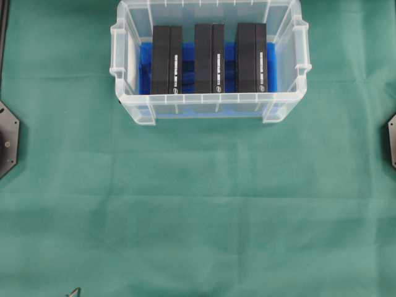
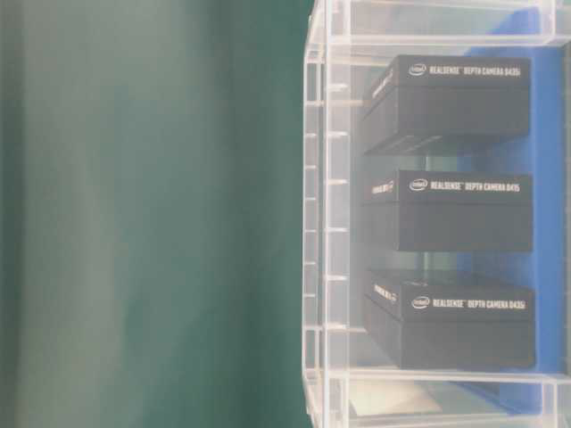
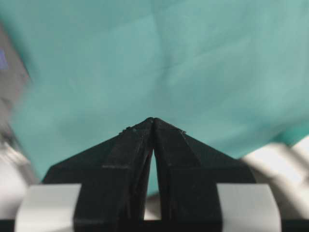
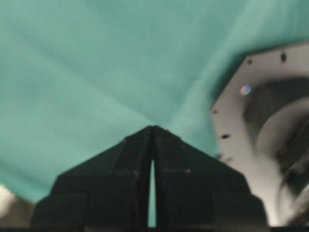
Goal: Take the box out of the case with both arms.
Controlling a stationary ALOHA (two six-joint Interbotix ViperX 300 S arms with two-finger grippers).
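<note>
The clear plastic case (image 1: pixel 131 105) stands at the back middle of the green cloth, its bottom lined in blue. Three black boxes stand side by side in it: left (image 1: pixel 166 59), middle (image 1: pixel 209 58), right (image 1: pixel 251 57). The table-level view shows the case wall (image 2: pixel 326 223) and the boxes (image 2: pixel 464 209), printed RealSense Depth Camera D435i or D415. My left gripper (image 3: pixel 153 119) is shut and empty over bare cloth. My right gripper (image 4: pixel 152 127) is shut and empty over cloth. Neither gripper shows in the overhead view; both are away from the case.
Grey arm base plates sit at the left edge (image 1: pixel 7 139) and right edge (image 1: pixel 391 141) of the overhead view. The right wrist view shows a base plate (image 4: pixel 241 125) beside the gripper. Green cloth (image 1: pixel 198 210) lies in front of the case.
</note>
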